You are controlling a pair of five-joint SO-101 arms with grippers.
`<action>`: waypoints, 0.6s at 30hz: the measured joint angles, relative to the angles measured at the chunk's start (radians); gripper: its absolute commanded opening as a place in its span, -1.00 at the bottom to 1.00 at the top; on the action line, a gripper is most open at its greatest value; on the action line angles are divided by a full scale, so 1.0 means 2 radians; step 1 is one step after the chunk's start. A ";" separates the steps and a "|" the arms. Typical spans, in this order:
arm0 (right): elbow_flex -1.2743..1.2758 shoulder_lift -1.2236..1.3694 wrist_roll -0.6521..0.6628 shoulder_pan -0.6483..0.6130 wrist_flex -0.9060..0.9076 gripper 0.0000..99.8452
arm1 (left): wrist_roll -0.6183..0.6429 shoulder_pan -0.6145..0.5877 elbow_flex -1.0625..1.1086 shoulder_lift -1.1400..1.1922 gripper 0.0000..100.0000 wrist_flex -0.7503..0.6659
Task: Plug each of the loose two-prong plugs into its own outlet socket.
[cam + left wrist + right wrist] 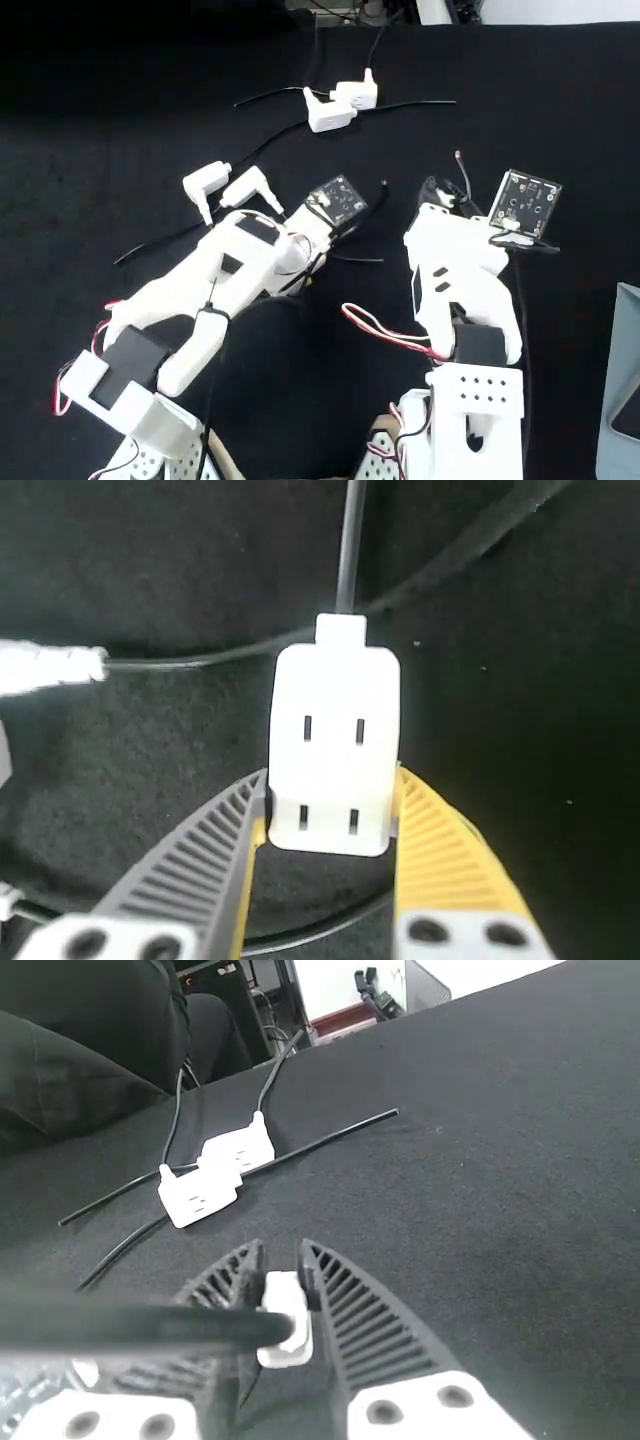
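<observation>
My left gripper (pixel 330 798) is shut on the near end of a white outlet socket (pixel 336 730) with two pairs of slots facing the camera; its black cord runs away from me. My right gripper (pixel 281 1260) is shut on a small white plug (pixel 285 1332), and a black cord (pixel 130 1325) crosses in front of it. Two more white sockets (pixel 341 105) lie side by side at the far middle of the black table, ahead of the right gripper (pixel 215 1175). Two loose white plugs (pixel 205 182) (pixel 250 186) lie just beyond the left arm (pixel 235 265).
Thin black cords (pixel 270 95) trail across the black cloth around the far sockets and beside the left arm. A grey bin (pixel 622 380) stands at the table's right edge. The right arm (pixel 455 270) stands close beside the left one.
</observation>
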 measured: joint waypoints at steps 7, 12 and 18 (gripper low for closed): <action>0.000 0.000 0.000 0.000 0.000 -0.97 | 0.009 -0.002 -0.002 -0.001 -0.79 0.040; 0.000 0.000 0.000 0.000 0.000 -0.97 | 0.034 -0.005 -0.015 0.000 -0.57 0.078; 0.000 0.000 0.008 0.000 0.000 -0.97 | 0.053 -0.009 -0.015 -0.020 -0.56 0.101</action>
